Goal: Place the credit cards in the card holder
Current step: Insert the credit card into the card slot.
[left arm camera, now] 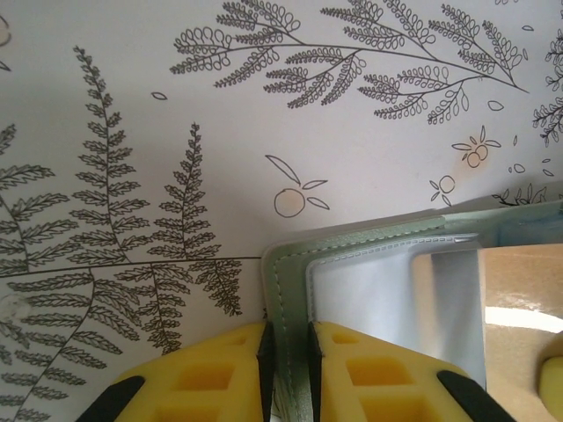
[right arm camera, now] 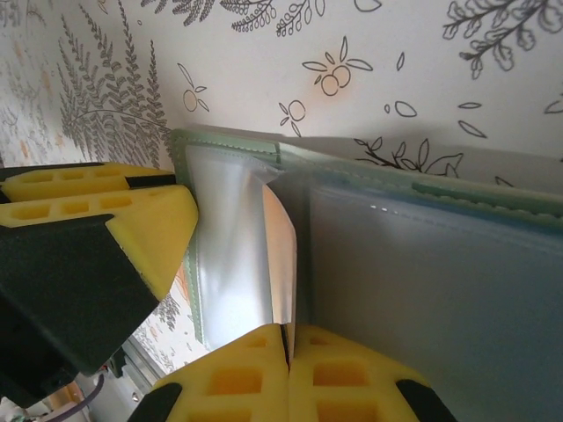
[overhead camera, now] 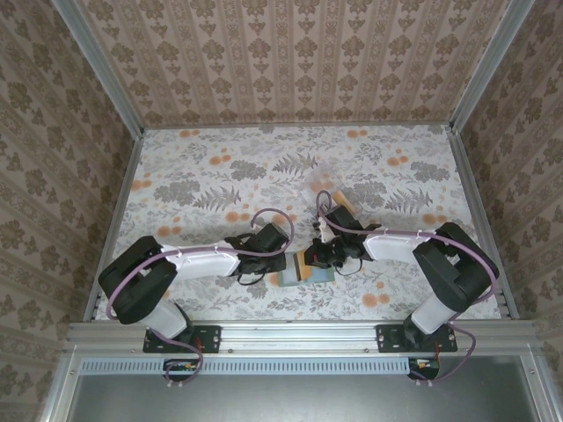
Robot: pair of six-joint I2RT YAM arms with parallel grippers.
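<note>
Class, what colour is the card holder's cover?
The card holder is sage green; clearest in left wrist view.

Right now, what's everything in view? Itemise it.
card holder: 1, sage green with clear sleeves, centre front of the table, between the two grippers
orange credit card: 1, orange-tan, edge-on at a holder slot, pinched by the right gripper
orange piece: 1, behind the right forearm; maybe more cards, too small to tell
clear plastic item: 1, transparent, mid-table just beyond the orange piece
table: 1, white cloth with fern and orange print
walls: beige patterned paper, three sides
left gripper: 1, yellow fingers, part open at the holder's edge
right gripper: 1, yellow fingers, shut on the card
</note>
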